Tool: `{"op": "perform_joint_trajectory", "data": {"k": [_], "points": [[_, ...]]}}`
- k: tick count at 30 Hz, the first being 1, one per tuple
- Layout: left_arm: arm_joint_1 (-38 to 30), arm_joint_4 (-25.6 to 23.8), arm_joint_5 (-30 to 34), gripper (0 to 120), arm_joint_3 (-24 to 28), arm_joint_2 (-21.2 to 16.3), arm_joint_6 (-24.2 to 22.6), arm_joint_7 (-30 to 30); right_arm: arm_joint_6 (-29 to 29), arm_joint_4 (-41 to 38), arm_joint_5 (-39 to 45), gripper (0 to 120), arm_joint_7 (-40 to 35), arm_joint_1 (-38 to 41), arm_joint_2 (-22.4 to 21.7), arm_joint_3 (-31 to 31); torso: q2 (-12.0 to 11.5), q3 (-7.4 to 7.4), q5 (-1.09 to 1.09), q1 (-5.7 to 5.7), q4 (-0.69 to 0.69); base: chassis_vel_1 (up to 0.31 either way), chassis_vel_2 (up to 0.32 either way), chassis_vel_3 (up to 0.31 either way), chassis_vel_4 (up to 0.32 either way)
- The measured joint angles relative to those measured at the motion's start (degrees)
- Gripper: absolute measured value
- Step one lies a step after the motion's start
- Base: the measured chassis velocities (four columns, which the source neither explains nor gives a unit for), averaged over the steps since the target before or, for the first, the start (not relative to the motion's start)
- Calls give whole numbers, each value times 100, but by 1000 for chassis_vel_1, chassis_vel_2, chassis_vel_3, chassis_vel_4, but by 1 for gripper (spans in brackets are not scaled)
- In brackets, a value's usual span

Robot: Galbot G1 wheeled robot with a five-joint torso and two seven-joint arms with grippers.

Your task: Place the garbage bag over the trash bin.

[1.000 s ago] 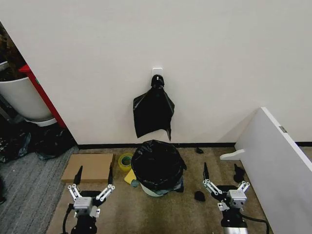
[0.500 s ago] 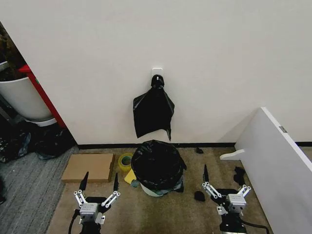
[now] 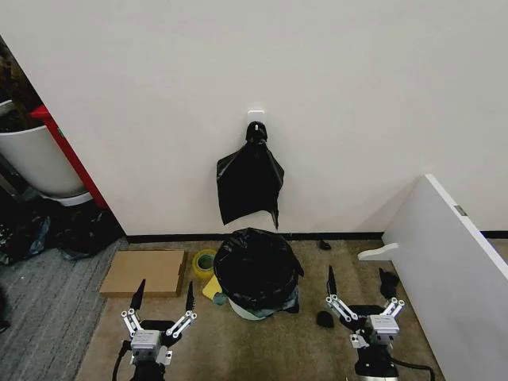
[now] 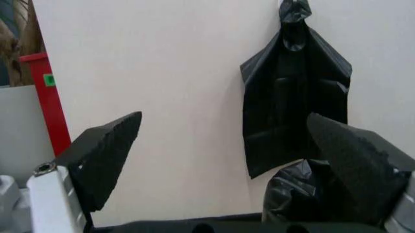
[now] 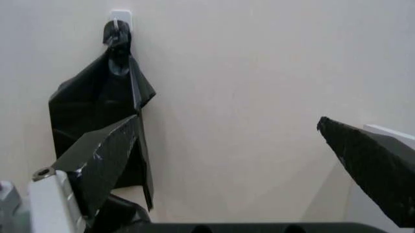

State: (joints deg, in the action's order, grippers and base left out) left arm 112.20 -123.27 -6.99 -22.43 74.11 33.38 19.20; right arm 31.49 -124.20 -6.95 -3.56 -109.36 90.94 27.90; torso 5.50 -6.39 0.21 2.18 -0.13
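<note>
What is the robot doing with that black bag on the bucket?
Right now it is holding nothing. The garbage bag already lines the trash bin on the floor by the wall. The left hand and the right hand hang open, low on either side of the bin, touching neither. Another black bag hangs from a wall hook above.

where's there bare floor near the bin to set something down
Bare brown carpet lies in front of the round white trash bin, lined with the glossy black garbage bag, between the open left gripper and open right gripper. Crowded: the bin's left, with a yellow tape roll and flat cardboard sheet.
</note>
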Motion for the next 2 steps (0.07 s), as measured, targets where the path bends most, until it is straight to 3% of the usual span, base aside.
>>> {"op": "perform_joint_trajectory", "data": {"k": [2], "points": [[13, 0, -12, 100, 6, 6, -1, 1, -15, 3, -11, 100, -7, 4, -7, 5, 0, 0, 0, 0, 0, 0, 0, 0, 0]]}}
